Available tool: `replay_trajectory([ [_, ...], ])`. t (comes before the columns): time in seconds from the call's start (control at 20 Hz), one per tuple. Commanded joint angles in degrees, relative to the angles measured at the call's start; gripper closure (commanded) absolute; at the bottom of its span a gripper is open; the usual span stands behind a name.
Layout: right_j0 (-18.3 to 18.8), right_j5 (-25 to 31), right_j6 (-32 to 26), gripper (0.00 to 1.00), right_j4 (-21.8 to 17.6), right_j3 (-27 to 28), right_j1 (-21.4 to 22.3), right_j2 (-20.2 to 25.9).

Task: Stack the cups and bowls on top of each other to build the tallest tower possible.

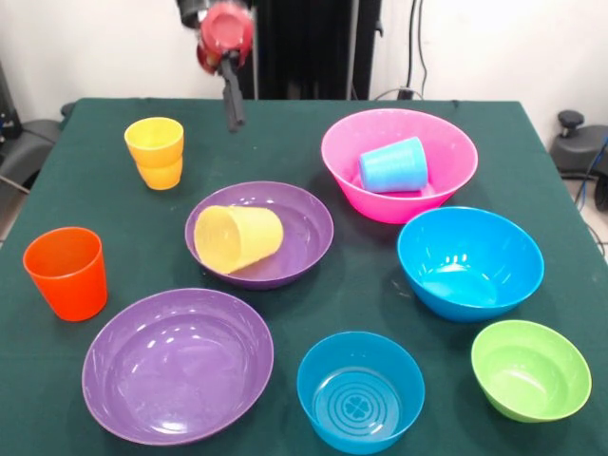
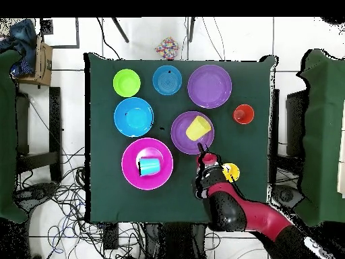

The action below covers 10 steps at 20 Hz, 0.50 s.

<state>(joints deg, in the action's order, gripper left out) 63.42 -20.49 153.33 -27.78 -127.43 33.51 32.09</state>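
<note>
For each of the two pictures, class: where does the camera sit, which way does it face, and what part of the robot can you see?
Front view: sits across the table, faces the robot; the gripper hangs from the top edge above the green table.
Overhead view: sits above, looks straight down; the red and black arm enters from the bottom.
Both show the pink bowl holding the light blue cup, and the pale yellow cup lying in a purple bowl.
</note>
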Motion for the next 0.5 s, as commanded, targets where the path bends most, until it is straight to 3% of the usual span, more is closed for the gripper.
replay_trajectory([
  [0.05, 0.38, 17.31, -15.29, 0.0, -14.6, 24.87, -22.38, 2.2],
  [0.1, -0.56, 17.81, -16.58, 0.0, -18.18, 28.46, -24.17, 1.55],
  [0.2, -1.85, 21.22, -18.55, 0.0, -20.81, 32.56, -25.86, 0.73],
  [0.35, -9.5, 29.43, -16.92, 0.0, -18.23, 33.44, -19.11, -5.62],
  [0.5, -14.29, 45.87, -23.21, 0.0, -17.63, 35.02, -9.39, -6.01],
])
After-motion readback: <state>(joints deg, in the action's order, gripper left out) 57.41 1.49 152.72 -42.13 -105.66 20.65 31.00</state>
